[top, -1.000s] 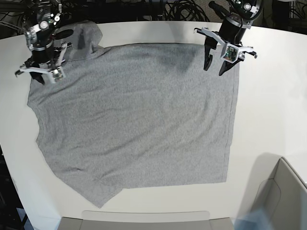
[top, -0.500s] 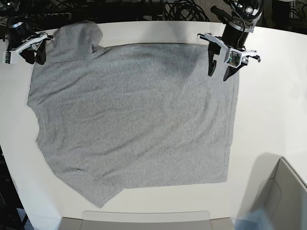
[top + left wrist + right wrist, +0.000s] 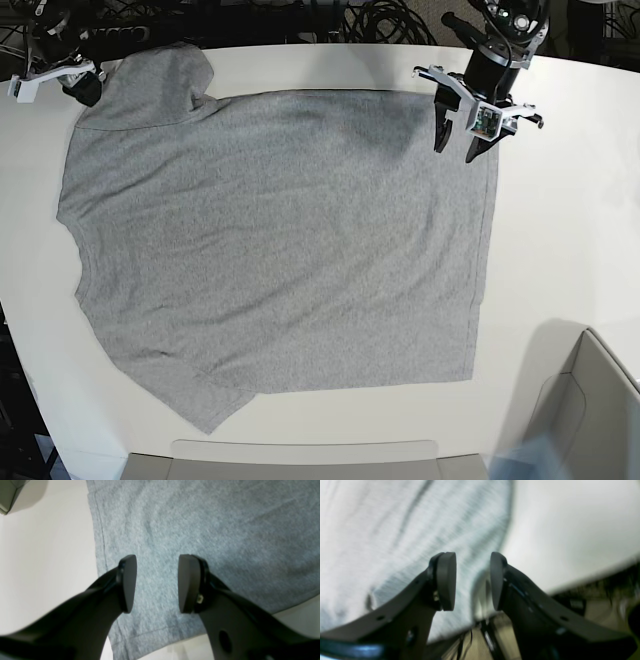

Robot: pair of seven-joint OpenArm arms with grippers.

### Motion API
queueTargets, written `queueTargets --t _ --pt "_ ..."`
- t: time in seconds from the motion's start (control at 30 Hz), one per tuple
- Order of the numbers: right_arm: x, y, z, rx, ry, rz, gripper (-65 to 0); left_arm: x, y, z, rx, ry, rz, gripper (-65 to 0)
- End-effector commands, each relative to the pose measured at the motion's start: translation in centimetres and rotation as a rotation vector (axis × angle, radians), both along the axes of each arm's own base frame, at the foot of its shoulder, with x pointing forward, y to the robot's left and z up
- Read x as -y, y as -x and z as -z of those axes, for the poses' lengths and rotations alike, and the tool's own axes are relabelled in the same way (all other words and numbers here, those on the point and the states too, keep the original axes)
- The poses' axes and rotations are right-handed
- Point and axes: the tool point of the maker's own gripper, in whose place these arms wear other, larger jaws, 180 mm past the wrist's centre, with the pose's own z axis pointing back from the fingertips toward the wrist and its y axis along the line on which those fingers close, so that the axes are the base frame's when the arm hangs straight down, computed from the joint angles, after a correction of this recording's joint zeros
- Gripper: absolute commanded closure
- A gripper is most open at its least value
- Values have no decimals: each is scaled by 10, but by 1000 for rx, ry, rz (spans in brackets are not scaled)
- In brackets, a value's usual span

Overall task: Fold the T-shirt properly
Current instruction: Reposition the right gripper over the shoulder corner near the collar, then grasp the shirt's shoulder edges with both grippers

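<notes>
The heather-grey T-shirt (image 3: 280, 250) lies spread flat on the white table (image 3: 570, 230), plain side up, with no lettering showing. One sleeve (image 3: 165, 85) is bunched at the far left. My left gripper (image 3: 456, 147) is open and empty, hovering high above the shirt's far right corner. In the left wrist view the left gripper (image 3: 157, 585) has the shirt (image 3: 200, 525) showing between its jaws, beside the hem. My right gripper (image 3: 78, 92) is at the table's far left corner beside the sleeve. In the blurred right wrist view the right gripper (image 3: 472, 580) is open and empty over the shirt's edge (image 3: 407, 530).
A grey bin (image 3: 590, 410) stands at the near right; its corner shows in the left wrist view (image 3: 7, 495). A grey ledge (image 3: 300, 460) runs along the near edge. Dark cables (image 3: 380, 20) hang behind the table's far edge.
My right arm has pulled back from the shirt's left shoulder to the table's far left corner. My left gripper has shifted only slightly and stays open over the corner.
</notes>
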Motion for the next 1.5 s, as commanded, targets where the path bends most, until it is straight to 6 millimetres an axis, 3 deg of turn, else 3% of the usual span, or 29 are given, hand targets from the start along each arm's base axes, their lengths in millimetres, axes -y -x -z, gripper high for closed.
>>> queueTargets --t 0.0,0.07,0.2,0.47,0.7,0.93,1.0,1.17,1.27,1.33,1.47 --pt "6 -1 -1 14 3 14 -223 0 -3 -6 28 2 4 -260" --pt "10 7 11 -18 -15 32 -223 -1 -7 -6 34 2 3 -260" --pt "10 0 20 -26 -34 22 -222 2 -10 -7 41 7 7 -260" --pt "-24 -12 36 -31 -103 -68 -222 -2 -10 -8 43 1 -1 -260" --pt "-33 -7 42 -51 -123 -78 -222 -2 -9 -6 38 0 -2 -260" --pt "-59 4 63 -113 -186 -120 -221 -6 -2 14 -36 70 -52 -262" --pt "-59 4 64 -116 -187 -119 -221 -17 -3 14 -50 183 -132 -262" --pt "-56 3 62 -115 -175 -129 -221 -80 -5 7 -32 466 -414 -262" --pt "-51 3 61 -121 -164 -134 -221 -107 6 27 -121 485 -491 -262" --pt "-49 3 60 -120 -159 -134 -221 -111 15 42 -169 499 -524 -262" --pt "-45 1 58 -121 -144 -148 -221 -107 22 49 -201 546 -543 -262"
